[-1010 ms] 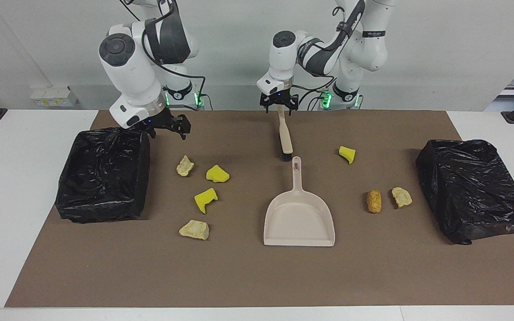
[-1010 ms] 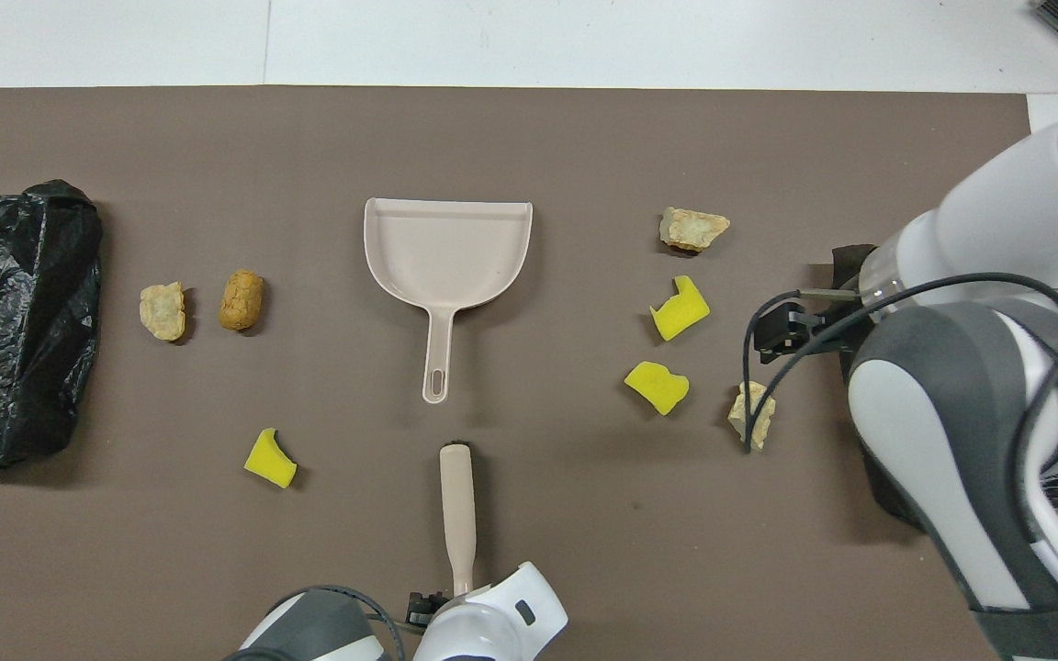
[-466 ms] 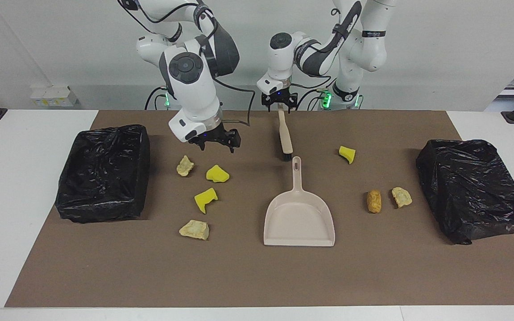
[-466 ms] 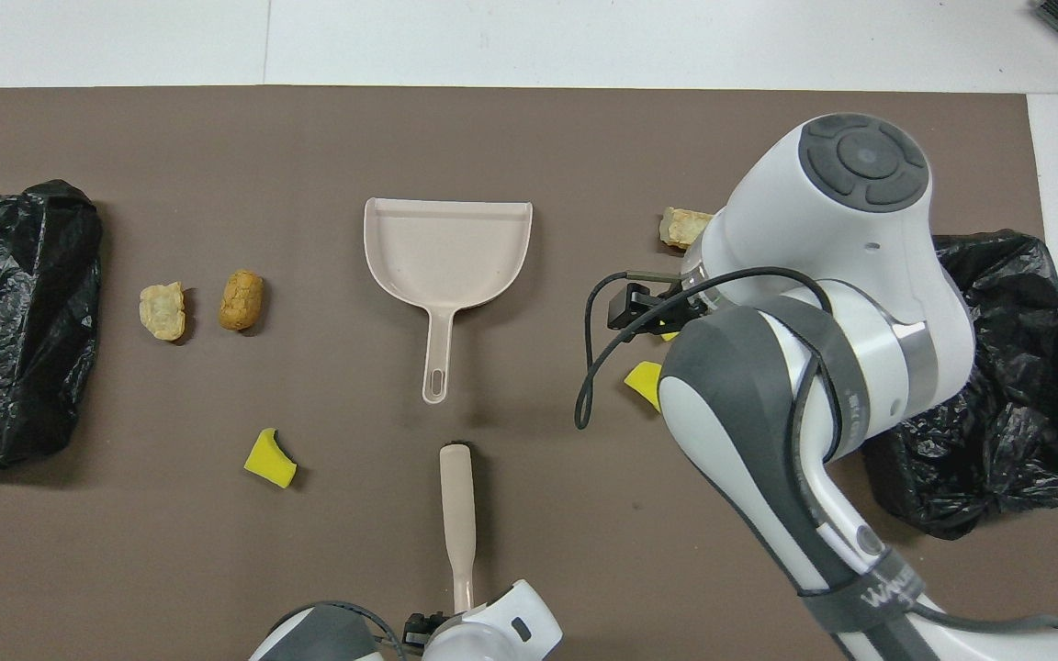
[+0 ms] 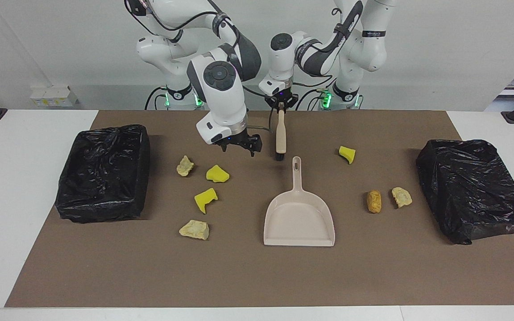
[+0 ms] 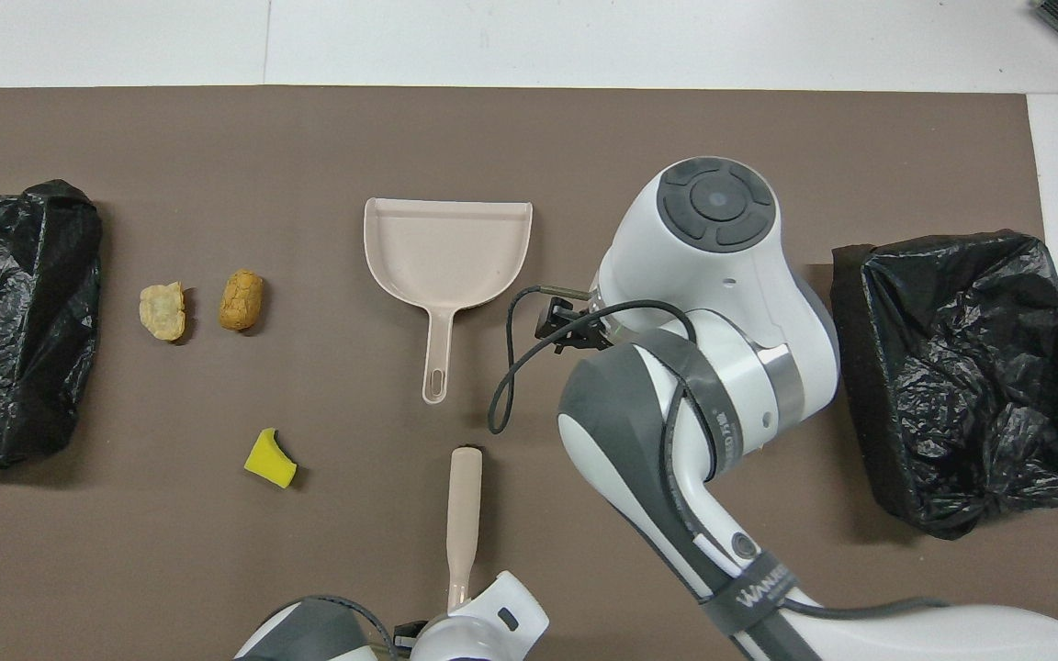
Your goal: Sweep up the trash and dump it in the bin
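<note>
Several small trash lumps lie on the brown mat: yellow wedges point(image 5: 217, 174) point(image 5: 205, 199) and tan chunks point(image 5: 185, 166) point(image 5: 194, 229) toward the right arm's end. A yellow wedge point(image 5: 347, 154), a brown lump point(image 5: 374, 201) and a tan chunk point(image 5: 401, 197) lie toward the left arm's end. The beige dustpan point(image 5: 299, 218) rests mid-mat with its handle toward the robots. My left gripper point(image 5: 280, 104) is shut on the handle end of the beige brush point(image 5: 279, 133). My right gripper point(image 5: 239, 146) hangs open and holds nothing, over the mat beside the brush. The overhead view hides four lumps under the right arm.
A black-bagged bin point(image 5: 103, 171) stands at the right arm's end of the mat, and a second one point(image 5: 473, 189) at the left arm's end. The mat lies on a white table point(image 5: 16, 200).
My right arm swung from over its bin toward the middle, and is still moving, now near the brush. My left gripper closed on the brush handle, and the brush straightened a little.
</note>
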